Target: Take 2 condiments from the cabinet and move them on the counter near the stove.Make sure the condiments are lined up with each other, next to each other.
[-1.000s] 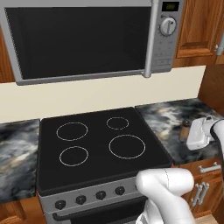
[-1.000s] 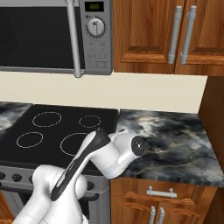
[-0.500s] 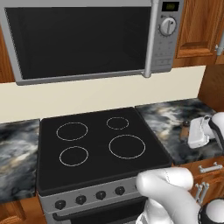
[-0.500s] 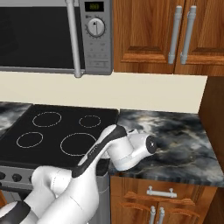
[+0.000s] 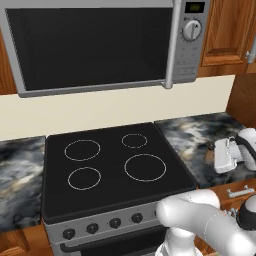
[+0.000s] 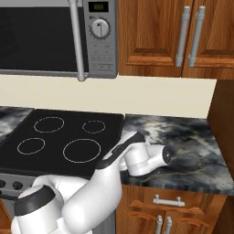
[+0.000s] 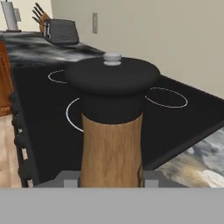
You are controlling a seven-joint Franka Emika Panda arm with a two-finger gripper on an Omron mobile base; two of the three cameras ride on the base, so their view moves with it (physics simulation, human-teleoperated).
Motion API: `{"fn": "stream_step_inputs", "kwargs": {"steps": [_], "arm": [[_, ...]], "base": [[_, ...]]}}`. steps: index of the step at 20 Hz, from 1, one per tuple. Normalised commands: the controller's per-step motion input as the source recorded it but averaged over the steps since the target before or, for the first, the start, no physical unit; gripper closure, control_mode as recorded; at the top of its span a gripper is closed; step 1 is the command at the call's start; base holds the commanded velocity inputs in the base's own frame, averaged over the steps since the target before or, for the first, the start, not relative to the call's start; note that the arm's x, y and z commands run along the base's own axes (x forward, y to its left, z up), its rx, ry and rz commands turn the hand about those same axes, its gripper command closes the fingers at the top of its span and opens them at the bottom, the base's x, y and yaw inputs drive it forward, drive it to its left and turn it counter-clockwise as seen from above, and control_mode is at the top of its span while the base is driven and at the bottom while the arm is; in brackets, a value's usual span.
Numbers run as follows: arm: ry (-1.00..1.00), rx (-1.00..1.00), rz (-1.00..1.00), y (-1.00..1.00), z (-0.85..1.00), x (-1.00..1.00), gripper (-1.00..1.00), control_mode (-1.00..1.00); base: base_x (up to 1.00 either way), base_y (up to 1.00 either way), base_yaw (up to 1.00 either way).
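The arm has edged a little further right of the stove (image 5: 115, 170), carrying the wooden shaker (image 7: 112, 127) clenched in the jaws over the counter (image 6: 192, 141) beside it; setting it down looks close.

Tan-brown wooden shaker (image 7: 111, 148) with black cap, stood upright, held at the worktop's (image 7: 201, 168) edge, right of the stove (image 7: 52, 127).

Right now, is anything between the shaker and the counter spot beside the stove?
Nothing visible. The jaws hold the shaker over the counter right of the stove, and that stretch of stone looks bare.
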Motion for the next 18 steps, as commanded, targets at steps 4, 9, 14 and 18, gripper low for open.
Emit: {"fn": "stream_step_inputs", "kwargs": {"steps": [4,9,14,18], "arm": [[-0.01,0.01,0.11,0.0,-0.3,0.18,1.0,-1.0],[-0.03,0.01,0.09,0.0,-0.33,0.24,1.0,-1.0],[-0.01,0.02,0.07,0.0,-0.27,0.22,1.0,-1.0],[0.0,0.0,0.04,0.0,-0.23,0.22,1.0,-1.0]], "base": [[0.0,0.0,0.0],[0.0,0.0,0.0],[0.0,0.0,0.0],[0.0,0.0,0.0]]}}
